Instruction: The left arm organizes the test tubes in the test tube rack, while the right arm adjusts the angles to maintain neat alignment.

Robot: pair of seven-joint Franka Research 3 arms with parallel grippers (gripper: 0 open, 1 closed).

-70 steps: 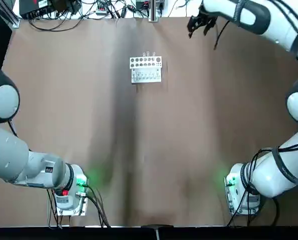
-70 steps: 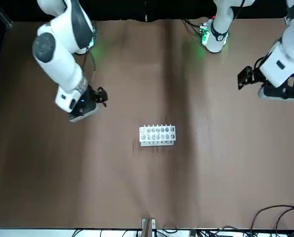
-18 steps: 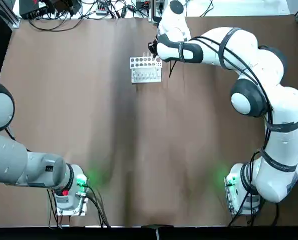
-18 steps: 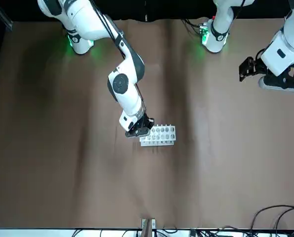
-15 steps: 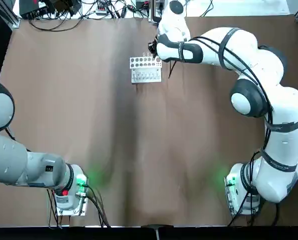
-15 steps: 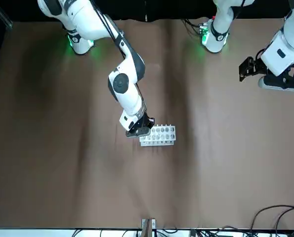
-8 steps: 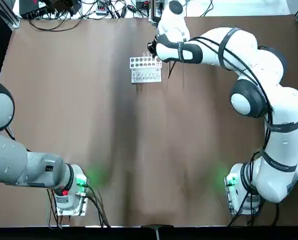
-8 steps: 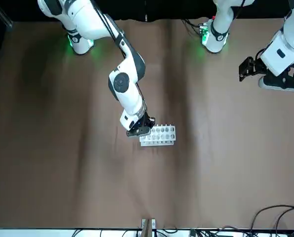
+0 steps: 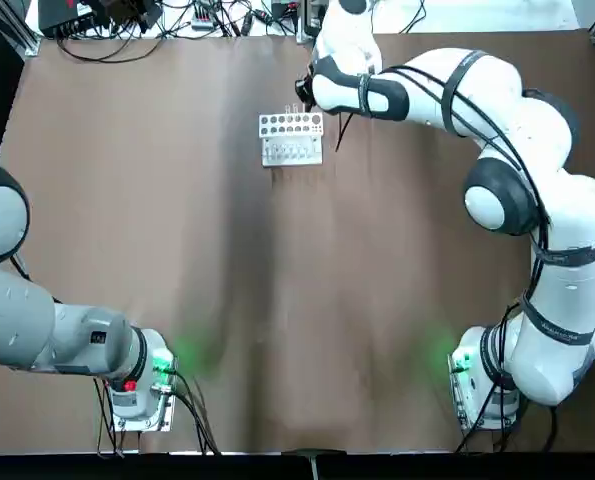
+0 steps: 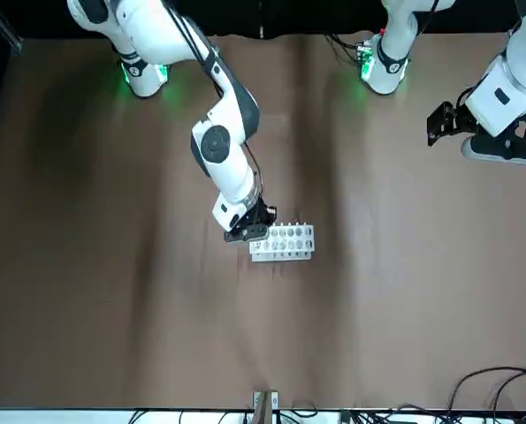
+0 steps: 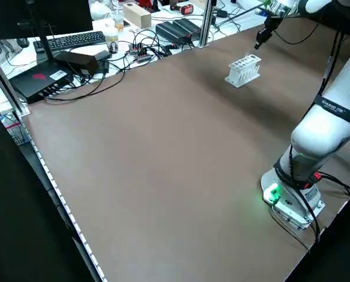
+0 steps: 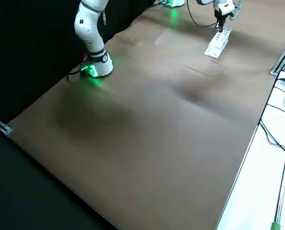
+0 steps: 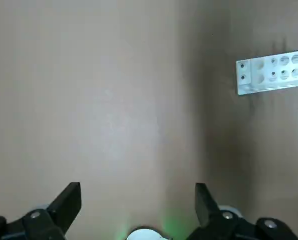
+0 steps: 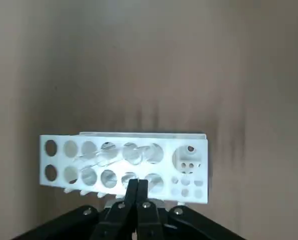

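Observation:
The white test tube rack [image 9: 291, 138] stands at the far middle of the brown table, also seen from across the table [image 10: 283, 242]. Faint clear test tubes [image 14: 106, 156] lean tilted in its holes. My right gripper [image 9: 303, 103] hovers at the rack's right end, its fingers [image 14: 137, 186] pressed together just over the rack's [image 14: 123, 165] edge; whether a tube sits between them cannot be made out. My left gripper [image 10: 435, 134] hangs well off to the left side, open [image 13: 137, 200] with nothing in it, the rack [image 13: 274, 75] far from it.
Cables and electronics [image 9: 157, 15] line the far edge, with a metal post [image 9: 305, 20] just behind the rack. A keyboard and boxes [image 11: 75, 40] sit beyond the table. The arm bases with green lights [image 9: 142, 385] [image 9: 482, 385] stand at the near corners.
The right arm swung from the far right corner to the rack's right end; over the last half second its gripper shifted slightly away from the rack. The left arm has shifted slightly.

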